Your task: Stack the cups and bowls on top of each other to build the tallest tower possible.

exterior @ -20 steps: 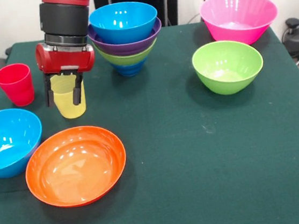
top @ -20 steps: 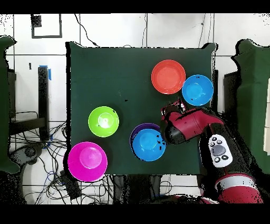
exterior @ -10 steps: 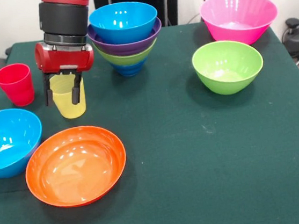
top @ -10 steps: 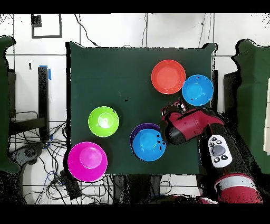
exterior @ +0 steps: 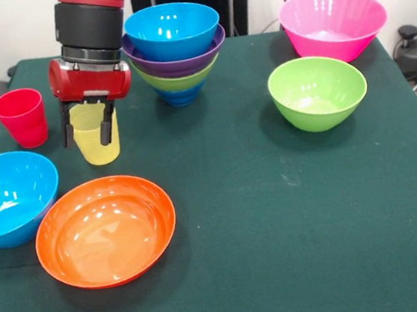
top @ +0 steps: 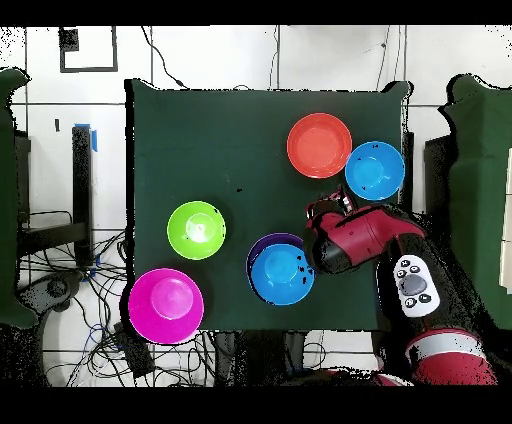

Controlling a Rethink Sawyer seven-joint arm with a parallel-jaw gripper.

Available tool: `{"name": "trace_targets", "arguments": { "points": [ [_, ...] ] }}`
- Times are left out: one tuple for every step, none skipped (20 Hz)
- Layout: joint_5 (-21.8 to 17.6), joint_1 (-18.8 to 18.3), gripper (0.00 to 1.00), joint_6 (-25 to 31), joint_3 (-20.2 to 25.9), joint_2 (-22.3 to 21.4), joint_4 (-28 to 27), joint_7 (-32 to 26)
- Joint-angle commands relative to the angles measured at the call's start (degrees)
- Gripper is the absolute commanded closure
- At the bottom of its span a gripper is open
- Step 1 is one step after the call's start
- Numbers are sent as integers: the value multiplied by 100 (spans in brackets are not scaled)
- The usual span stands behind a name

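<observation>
A matt, cloth-like dark green covering is seen on the table (exterior: 291, 222). Glossy plastic with bright highlights is shown by the orange bowl (exterior: 105, 230) and the pink bowl (exterior: 333, 23). The yellow cup (exterior: 98, 138) is made of translucent plastic.

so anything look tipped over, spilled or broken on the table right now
Nothing stands out. Every loose bowl sits upright, the tower looks evenly nested, and the red cup stands straight. The gripper straddles the yellow cup, which stands upright on the cloth. No spills or visible damage.
</observation>
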Motion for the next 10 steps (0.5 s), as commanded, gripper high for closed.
{"name": "trace_targets", "arguments": {
  "points": [
    [158,204,0,-149,136,259,-329,493],
    [163,205,0,-138,142,254,-330,487],
    [164,201,0,-134,147,256,-335,482],
    [165,204,0,-135,146,259,-339,481],
    [166,206,0,-135,146,262,-343,480],
    [164,224,0,-151,124,264,-345,495],
    [166,229,0,-163,113,266,-346,501],
    [170,222,0,-163,122,258,-339,493],
    [177,205,0,-150,142,252,-333,473],
    [181,198,0,-139,154,245,-330,462]
  ]
}}
